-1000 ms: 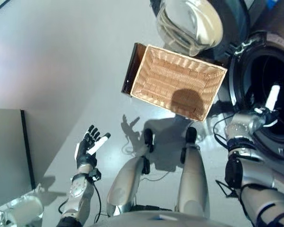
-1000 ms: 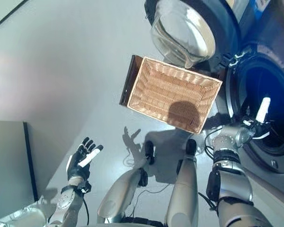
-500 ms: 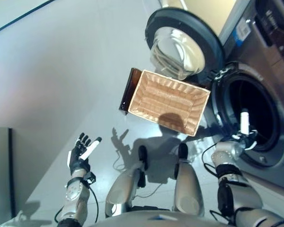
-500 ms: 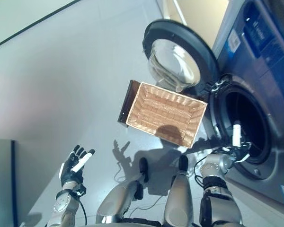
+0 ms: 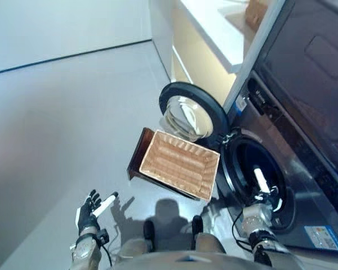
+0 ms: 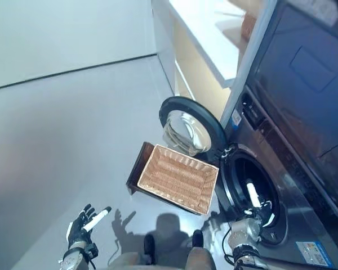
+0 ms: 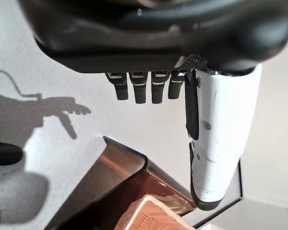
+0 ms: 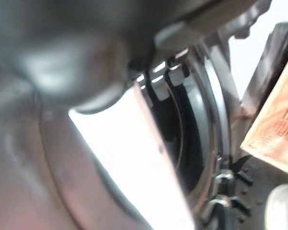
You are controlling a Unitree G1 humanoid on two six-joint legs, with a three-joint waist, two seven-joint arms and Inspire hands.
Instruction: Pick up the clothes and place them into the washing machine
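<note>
A dark washing machine stands with its round door open; the wicker basket beside it looks empty. No clothes show, perhaps inside the drum. Both the left robot hand and right robot hand are spread, empty. Cloth is light and limp; bunch any fold

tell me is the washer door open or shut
Open. The round door is swung out beside the wicker basket, leaving the dark drum opening exposed.

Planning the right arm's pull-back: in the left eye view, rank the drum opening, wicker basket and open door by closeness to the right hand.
From the right hand:
1. Drum opening, right at the hand.
2. Wicker basket, on a dark brown stand to its left.
3. Open door, beyond the basket, swung left.
</note>
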